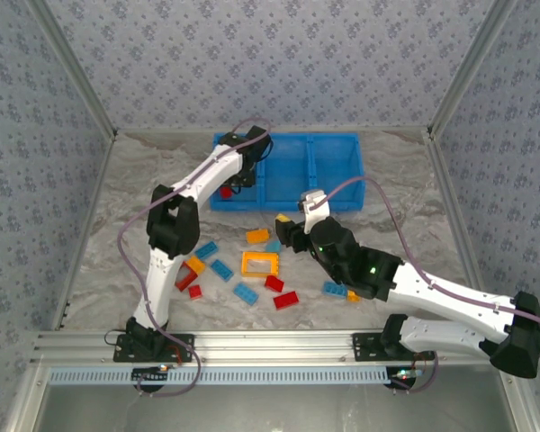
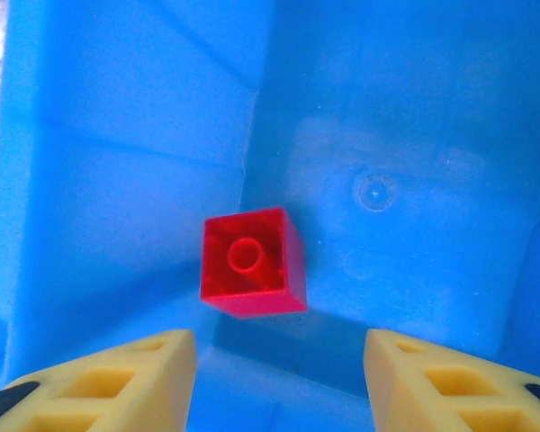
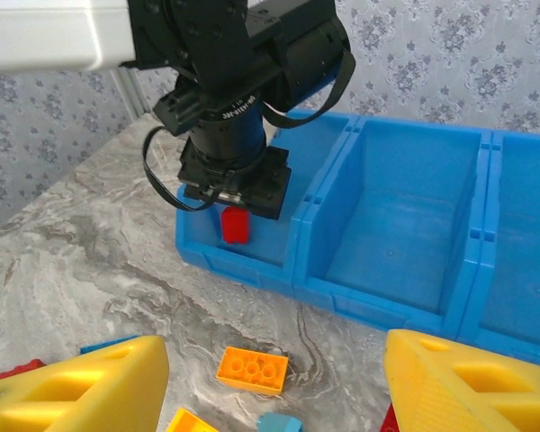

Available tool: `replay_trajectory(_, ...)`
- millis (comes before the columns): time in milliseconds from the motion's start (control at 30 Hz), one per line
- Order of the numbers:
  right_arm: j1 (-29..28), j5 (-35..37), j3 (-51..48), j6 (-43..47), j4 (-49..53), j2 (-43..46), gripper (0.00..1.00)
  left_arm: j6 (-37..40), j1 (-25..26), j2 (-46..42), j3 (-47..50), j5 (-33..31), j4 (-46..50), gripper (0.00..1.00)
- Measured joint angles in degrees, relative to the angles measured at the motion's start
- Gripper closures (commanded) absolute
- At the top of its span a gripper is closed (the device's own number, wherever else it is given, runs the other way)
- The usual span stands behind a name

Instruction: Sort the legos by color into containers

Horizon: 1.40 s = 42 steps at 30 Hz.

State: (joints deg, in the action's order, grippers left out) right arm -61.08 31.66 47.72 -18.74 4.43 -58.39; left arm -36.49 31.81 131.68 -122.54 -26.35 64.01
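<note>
Item: small red square plastic brick [image 2: 252, 263], hollow underside with a round tube facing the left wrist camera. It is sitting inside the leftmost compartment of the bright blue rectangular plastic bin [image 1: 342, 137]; resting or falling cannot be told.

Loose red, teal and orange bricks, including an orange square frame [image 1: 260, 264], are lying on the grey marbled tabletop [image 1: 117, 225]. Patterned grey-blue walls [image 1: 252, 54] are enclosing it.

Left gripper [image 2: 276, 351]: yellow fingers are standing apart above the red brick, touching nothing.

Right gripper [image 3: 272, 346]: fingers are spreading wide over an orange studded brick [image 3: 252, 369], gripping nothing.
</note>
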Motion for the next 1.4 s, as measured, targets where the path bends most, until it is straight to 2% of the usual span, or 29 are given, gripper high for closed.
replay_trajectory(133, 0.2, 0.0, 0.1, -1.0, 3.2, -0.1, 0.37, -0.5, 1.2, -3.1, -0.4, -0.9, 0.8, 0.46)
replay_trajectory(233, -0.1, 0.1, 1.0, -3.8, 7.7, -1.6, 0.39, -1.1, 2.8, -11.3, 3.8, -1.6, -0.6, 0.45)
replay_trajectory(333, -0.6, -0.2, 3.0, -9.6, 13.4, -4.9, 0.47, -1.6, 5.6, -25.3, 12.7, -1.4, -4.0, 0.43)
replay_trajectory(433, -0.7, -1.2, 5.1, -19.3, 19.6, -9.7, 0.54, -1.4, 9.8, -42.1, 24.9, 0.7, -9.1, 0.4)
replay_trajectory(567, 0.0, -5.0, 6.5, -30.6, 24.9, -17.2, 0.57, -1.0, 13.2, -61.9, 43.5, 9.2, -15.6, 0.35)
replay_trajectory(700, 0.9, -10.3, 6.8, -37.4, 25.3, -24.1, 0.58, -2.5, 15.0, -76.6, 61.5, 16.9, -17.8, 0.3)
replay_trajectory(800, 1.4, -14.0, 7.5, -40.0, 24.1, -28.5, 0.59, -4.3, 17.3, -86.9, 69.5, 20.3, -16.7, 0.26)
replay_trajectory(967, 2.1, -18.5, 9.1, -42.7, 21.7, -34.1, 0.63, -8.3, 17.8, -104.0, 73.5, 21.2, -12.7, 0.24)
replay_trajectory(1100, 3.1, -20.9, 9.2, -44.2, 20.4, -36.5, 0.66, -10.1, 17.8, -108.4, 73.8, 21.0, -11.2, 0.24)
replay_trajectory(1400, 5.5, -23.3, 9.9, -45.6, 17.6, -39.6, 0.77, -10.5, 17.8, -103.0, 74.4, 22.6, -12.0, 0.24)
